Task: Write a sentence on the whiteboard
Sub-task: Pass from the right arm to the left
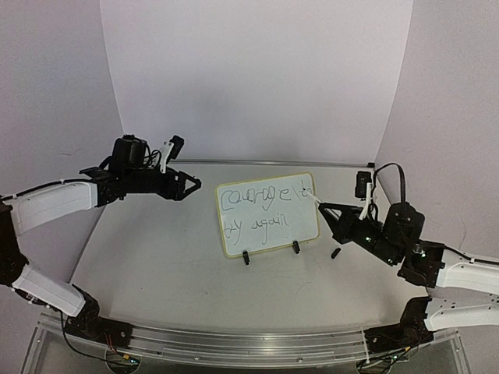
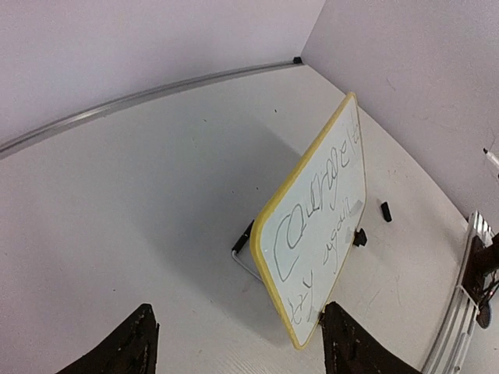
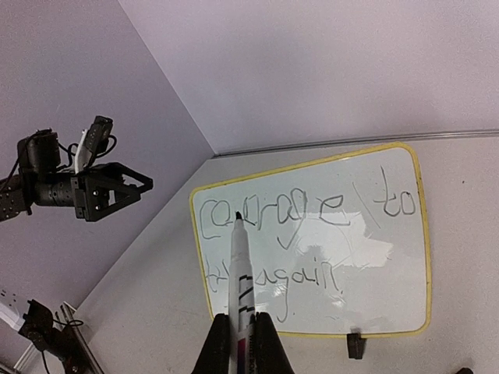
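The whiteboard (image 1: 269,226) stands upright on two black clip feet at mid-table. It also shows in the left wrist view (image 2: 343,183) and the right wrist view (image 3: 374,273). The sentence (image 1: 261,199) sits on it in two lines, "courage to" over "try again" (image 3: 312,214). My right gripper (image 1: 334,212) (image 3: 242,343) is shut on a white marker (image 3: 242,273), uncapped, tip pointing at the board. The tip (image 2: 490,158) stays off the board's face. My left gripper (image 1: 187,185) (image 2: 238,351) is open and empty, raised left of the board.
The black marker cap (image 1: 336,253) lies on the table right of the board's feet. A wire stand (image 2: 243,253) props the board from behind. Walls close in behind and on both sides. A metal rail (image 1: 234,343) runs along the near edge.
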`<state>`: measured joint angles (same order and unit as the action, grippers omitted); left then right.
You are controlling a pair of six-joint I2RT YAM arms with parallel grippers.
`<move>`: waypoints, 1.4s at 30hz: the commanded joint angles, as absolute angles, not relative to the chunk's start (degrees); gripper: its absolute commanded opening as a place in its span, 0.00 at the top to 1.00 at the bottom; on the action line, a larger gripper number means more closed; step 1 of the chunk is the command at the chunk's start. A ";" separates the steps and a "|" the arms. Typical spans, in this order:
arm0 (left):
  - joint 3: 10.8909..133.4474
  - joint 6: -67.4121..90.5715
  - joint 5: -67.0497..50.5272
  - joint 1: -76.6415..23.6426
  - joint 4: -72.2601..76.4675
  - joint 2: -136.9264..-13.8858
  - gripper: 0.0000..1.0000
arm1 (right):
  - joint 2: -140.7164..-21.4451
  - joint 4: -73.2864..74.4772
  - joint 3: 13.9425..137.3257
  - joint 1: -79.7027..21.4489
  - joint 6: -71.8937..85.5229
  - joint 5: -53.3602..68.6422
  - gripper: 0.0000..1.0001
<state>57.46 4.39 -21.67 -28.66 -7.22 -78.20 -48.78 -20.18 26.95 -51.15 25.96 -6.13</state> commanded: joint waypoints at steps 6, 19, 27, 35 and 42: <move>54.41 27.59 -11.78 -35.27 9.78 -65.98 0.29 | -62.97 -49.62 30.25 -53.36 23.03 -9.09 1.00; 54.80 43.30 -19.75 -42.89 27.11 -71.88 0.27 | -87.10 -62.21 47.63 -65.87 13.13 -22.86 1.00; 56.04 46.83 -23.67 -45.06 29.69 -74.12 0.26 | -90.38 -62.24 51.52 -67.78 10.96 -25.15 1.00; 58.08 48.70 -25.78 -46.50 29.36 -77.61 0.27 | -92.24 -62.22 53.89 -70.23 6.70 -26.79 1.00; 59.78 50.92 -27.95 -46.94 31.30 -79.46 0.52 | -94.04 -60.88 55.88 -72.28 2.66 -28.89 1.00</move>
<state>56.22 49.16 -25.74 -46.42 27.24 -79.21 -92.77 -59.98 53.08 -71.14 6.38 -26.43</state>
